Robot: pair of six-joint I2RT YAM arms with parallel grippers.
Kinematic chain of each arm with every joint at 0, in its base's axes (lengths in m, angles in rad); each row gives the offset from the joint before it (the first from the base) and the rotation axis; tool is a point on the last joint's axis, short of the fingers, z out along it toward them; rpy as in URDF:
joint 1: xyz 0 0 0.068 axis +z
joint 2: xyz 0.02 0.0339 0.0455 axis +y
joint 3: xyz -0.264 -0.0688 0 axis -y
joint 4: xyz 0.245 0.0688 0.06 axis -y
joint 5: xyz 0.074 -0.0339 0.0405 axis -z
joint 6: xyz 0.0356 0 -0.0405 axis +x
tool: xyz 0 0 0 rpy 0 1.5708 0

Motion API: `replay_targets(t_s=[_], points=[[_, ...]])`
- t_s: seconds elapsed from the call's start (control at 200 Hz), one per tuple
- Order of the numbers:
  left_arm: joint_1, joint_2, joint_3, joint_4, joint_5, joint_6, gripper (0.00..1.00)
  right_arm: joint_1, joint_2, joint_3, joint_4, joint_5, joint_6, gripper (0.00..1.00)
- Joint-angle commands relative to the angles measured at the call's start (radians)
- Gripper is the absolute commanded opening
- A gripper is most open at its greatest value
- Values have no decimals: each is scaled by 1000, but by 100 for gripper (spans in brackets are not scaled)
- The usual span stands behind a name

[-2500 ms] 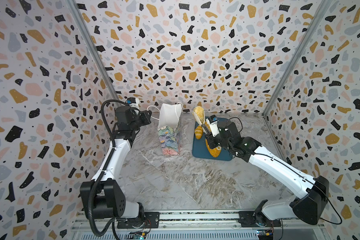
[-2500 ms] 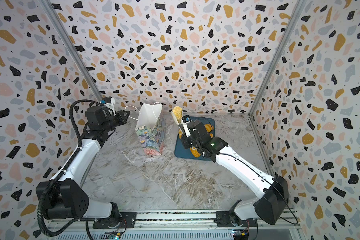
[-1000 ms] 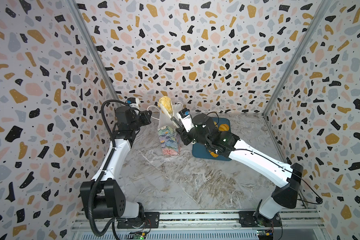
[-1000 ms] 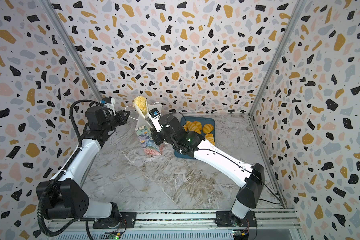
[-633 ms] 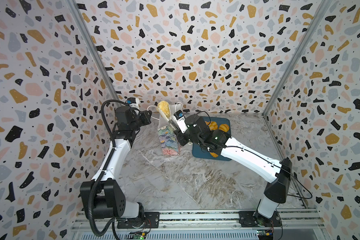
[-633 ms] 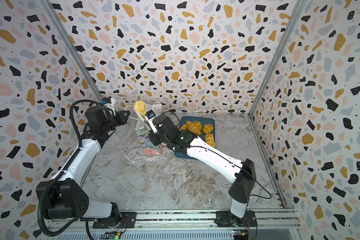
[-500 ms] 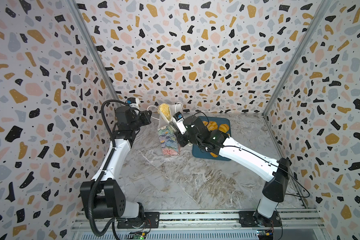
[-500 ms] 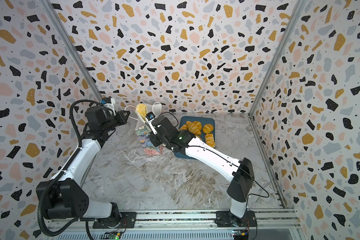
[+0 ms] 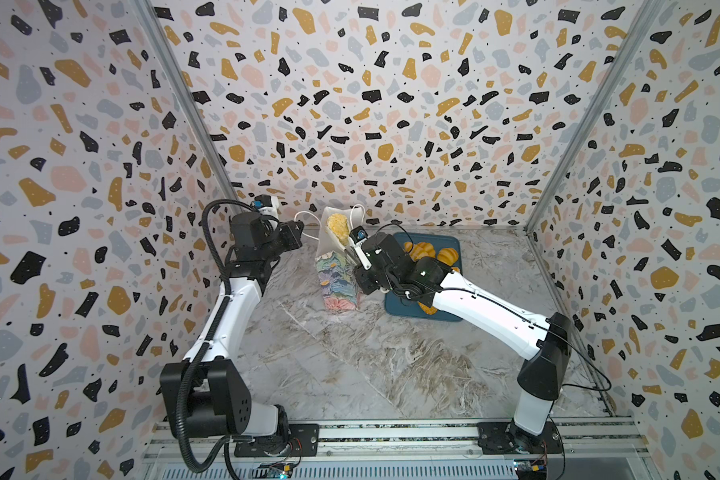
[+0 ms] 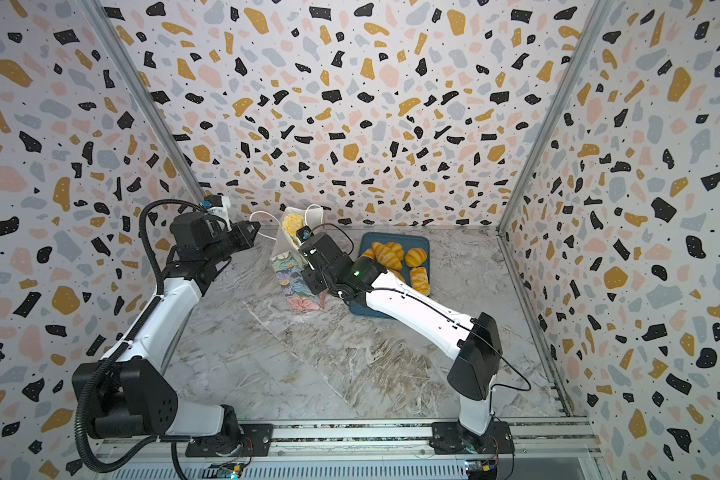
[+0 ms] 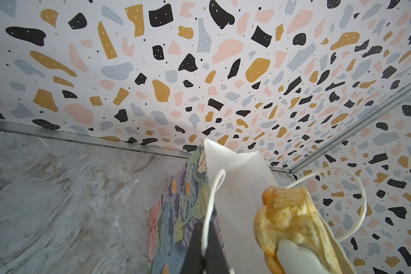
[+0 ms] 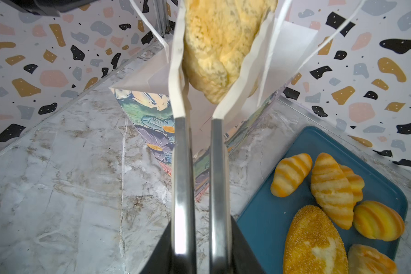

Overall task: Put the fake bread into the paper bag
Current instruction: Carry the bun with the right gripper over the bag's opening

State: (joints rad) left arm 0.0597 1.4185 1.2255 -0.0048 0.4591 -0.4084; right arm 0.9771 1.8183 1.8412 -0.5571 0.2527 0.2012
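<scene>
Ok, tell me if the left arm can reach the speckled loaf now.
Probably not: the left pincer is shut on the cord handle, and the paper bag and right arm stand before the speckled loaf.

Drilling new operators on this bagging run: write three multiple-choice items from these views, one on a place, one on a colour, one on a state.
1. Where is the pale bun?
A. on the tray
B. at the mouth of the paper bag, in the right gripper
C. in the left gripper

2. What colour is the tray?
A. red
B. white
C. dark blue

3. What is the left gripper doing?
A. standing open, empty
B. pinching the bag's cord handle
C. holding the pale bun

Key: 1 B, the right wrist view shows the bun between the fingers over the bag's white opening. 2 C, the tray's bare surface is blue. 3 B, the left wrist view shows black fingers closed on the white cord.
</scene>
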Motion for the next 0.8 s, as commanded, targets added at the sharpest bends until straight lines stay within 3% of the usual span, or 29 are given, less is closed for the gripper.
replay_targets(t_s=[0.0, 0.43, 0.791], points=[[-1, -17, -4, 37, 5, 0, 0, -6, -36, 53, 2, 37, 18, 37], [-1, -17, -3, 31, 0, 5, 0, -8, -68, 40, -6, 50, 16, 51], [-2, -10, -2, 34, 1, 2, 0, -5, -125, 20, 64, -11, -17, 49]])
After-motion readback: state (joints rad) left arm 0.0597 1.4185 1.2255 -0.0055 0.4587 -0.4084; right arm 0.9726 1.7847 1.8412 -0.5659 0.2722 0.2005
